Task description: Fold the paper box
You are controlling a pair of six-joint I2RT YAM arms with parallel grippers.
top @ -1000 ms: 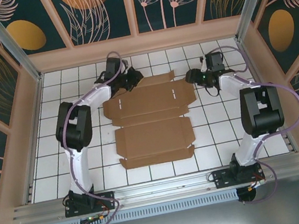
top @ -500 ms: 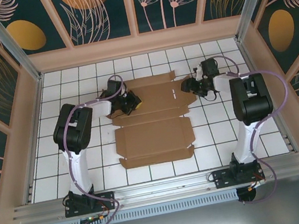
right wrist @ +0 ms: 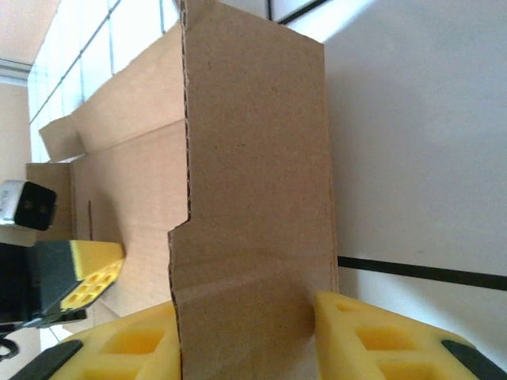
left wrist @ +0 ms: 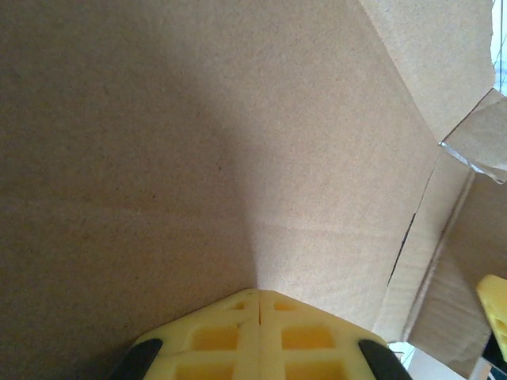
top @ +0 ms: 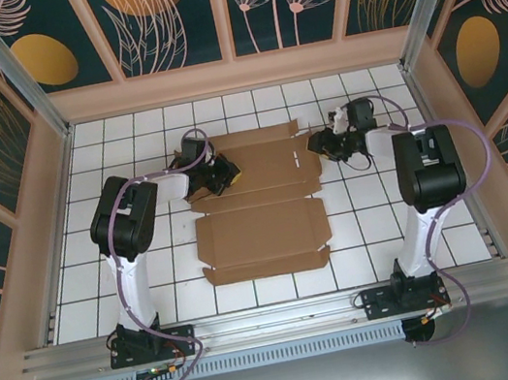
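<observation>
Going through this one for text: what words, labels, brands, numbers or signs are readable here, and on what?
No readable text in these pictures.
The paper box: plain brown cardboard, no print or label on any face shown from above or from the wrists.
The wall panels: leaf and flower drawings, no letters.
The tiled table: grid lines, no marks.

the paper box (top: 259,219) lies flat over the middle of the table (top: 371,238), with a raised flap (right wrist: 253,158) at its far right end. the left gripper (top: 224,172) and right gripper (top: 318,145) crowd the far corners. bare tiles lie open along the near edge, both sides, and behind the box up to the back wall (top: 234,75)
</observation>
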